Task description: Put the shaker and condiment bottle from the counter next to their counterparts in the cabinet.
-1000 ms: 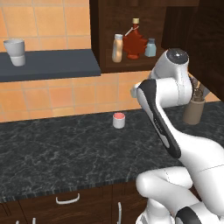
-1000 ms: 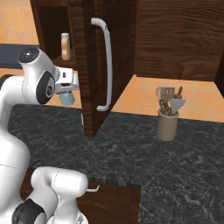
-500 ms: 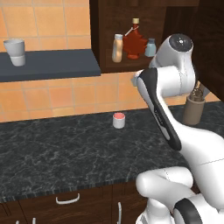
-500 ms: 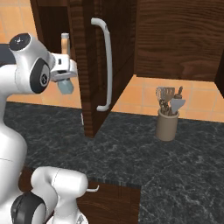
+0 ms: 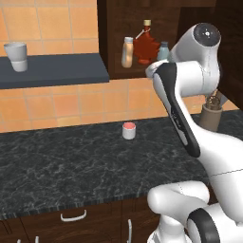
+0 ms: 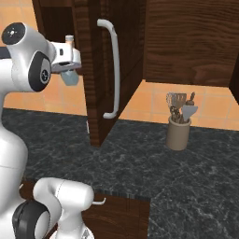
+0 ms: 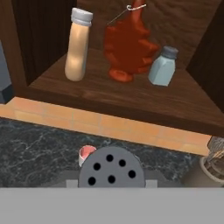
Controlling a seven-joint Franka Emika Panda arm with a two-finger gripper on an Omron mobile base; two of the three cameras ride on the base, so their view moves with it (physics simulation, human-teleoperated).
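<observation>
**A:** In the upper middle of the left base view, the cabinet (image 5: 114, 42) stands open, and the condiment bottle (image 5: 127, 52) is already on its shelf, just left of the red leaf-shaped bottle (image 5: 146, 45). Why is the arm up there?

**B:** It is carrying the shaker (image 6: 70, 77). In the right base view, upper left, the gripper (image 6: 68, 60) has its jaws drawn in tight on the shaker, which hangs just below the hand, near the edge of the cabinet door (image 6: 100, 70). In the hand view the perforated grey cap sits at the bottom centre, right against the camera.

**A:** And the other shaker?

**B:** The shelf shaker (image 7: 162, 66) stands at the upper right of the hand view, just right of the leaf bottle, close but, as far as I can tell, not touching. The hand looks straight into the recess, probably so the carried one can go in level with the shelf.

**A:** Where would it land?

**B:** My guess is the bare wood in front of or right of its twin; the left side is taken by the tan bottle.

**A:** Anything left on the surface?

**B:** A red-lidded white jar (image 5: 128, 130) in the middle of the counter (image 5: 71, 166), and a utensil crock (image 6: 179, 133) at the right. Neither belongs to this job.
</observation>
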